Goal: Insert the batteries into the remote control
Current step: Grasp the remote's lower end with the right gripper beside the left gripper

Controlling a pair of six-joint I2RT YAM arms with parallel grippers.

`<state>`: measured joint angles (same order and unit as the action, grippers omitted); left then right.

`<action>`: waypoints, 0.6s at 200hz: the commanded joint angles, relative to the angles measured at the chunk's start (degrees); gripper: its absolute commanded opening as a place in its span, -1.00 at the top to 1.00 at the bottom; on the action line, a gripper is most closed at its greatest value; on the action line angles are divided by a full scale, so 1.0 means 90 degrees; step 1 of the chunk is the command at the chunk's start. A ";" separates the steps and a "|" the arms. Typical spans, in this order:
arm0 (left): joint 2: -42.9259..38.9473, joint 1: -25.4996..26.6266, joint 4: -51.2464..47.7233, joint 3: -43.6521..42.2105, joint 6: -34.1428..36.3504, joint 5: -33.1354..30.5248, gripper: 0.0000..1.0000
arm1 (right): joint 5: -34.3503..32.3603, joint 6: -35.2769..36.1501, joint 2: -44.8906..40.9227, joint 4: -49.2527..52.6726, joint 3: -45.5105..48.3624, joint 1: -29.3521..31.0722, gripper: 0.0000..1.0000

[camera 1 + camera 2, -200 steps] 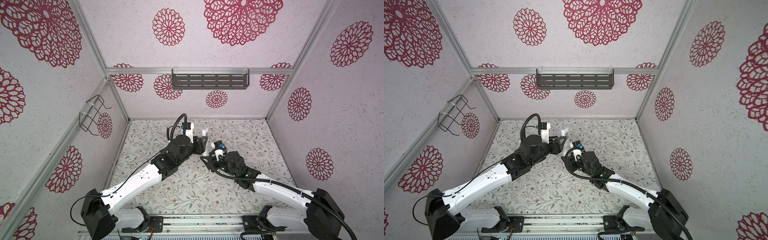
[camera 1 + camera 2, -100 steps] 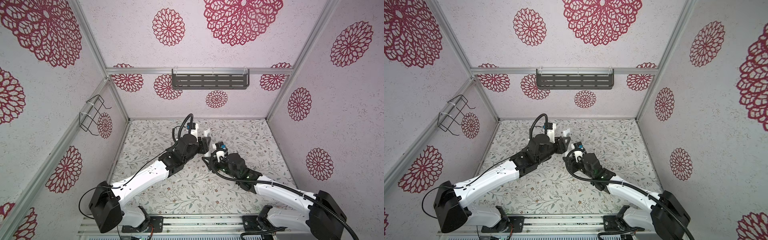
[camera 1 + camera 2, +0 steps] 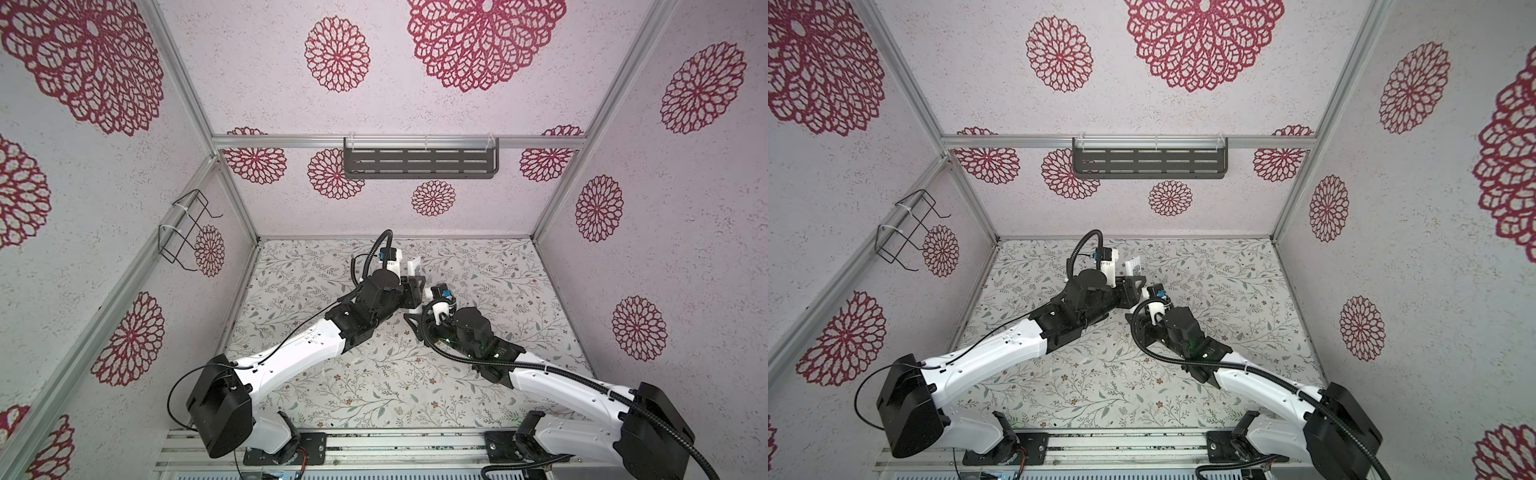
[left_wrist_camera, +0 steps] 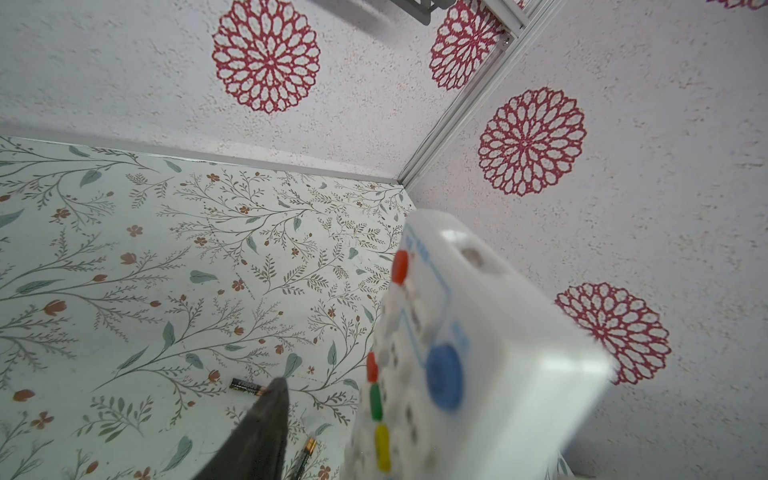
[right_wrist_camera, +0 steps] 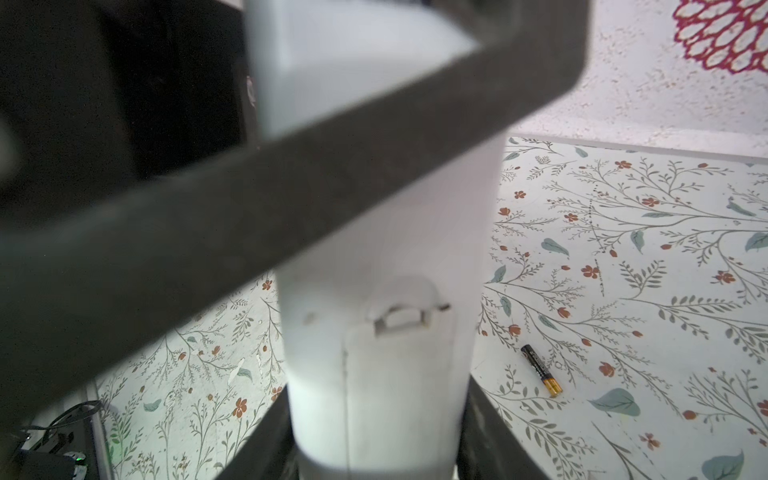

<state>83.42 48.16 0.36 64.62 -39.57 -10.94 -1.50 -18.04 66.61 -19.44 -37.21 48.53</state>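
Overhead, the remote control [image 3: 414,265] is mostly hidden.

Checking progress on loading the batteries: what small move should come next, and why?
Probably close the left gripper firmly on the remote control, freeing the right gripper to unlatch the battery cover: it is still latched shut, and the batteries lie loose on the table.

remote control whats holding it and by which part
The right gripper holds the remote control by its lower, battery-cover end. The left gripper is at the button part, with a gap beside one finger: grip unsure.
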 commanded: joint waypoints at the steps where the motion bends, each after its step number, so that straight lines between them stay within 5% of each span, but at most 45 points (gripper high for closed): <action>1: 0.0011 0.0075 0.0208 -0.0002 -0.0043 0.0026 -0.04 | -0.0173 0.0095 -0.0193 -0.0311 -0.0050 0.0059 1.00; 85: -0.0069 0.0064 0.0243 -0.0080 -0.0038 0.0197 0.61 | -0.0217 0.0150 -0.0044 -0.0199 -0.0158 0.0103 1.00; 120: -0.0210 0.0031 0.0350 -0.0217 -0.0075 0.0287 0.70 | -0.0193 0.0317 -0.0211 -0.0240 -0.0039 0.0125 0.27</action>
<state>83.48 48.25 1.21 63.88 -38.81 -10.41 -2.85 -16.95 66.70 -18.74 -37.21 49.32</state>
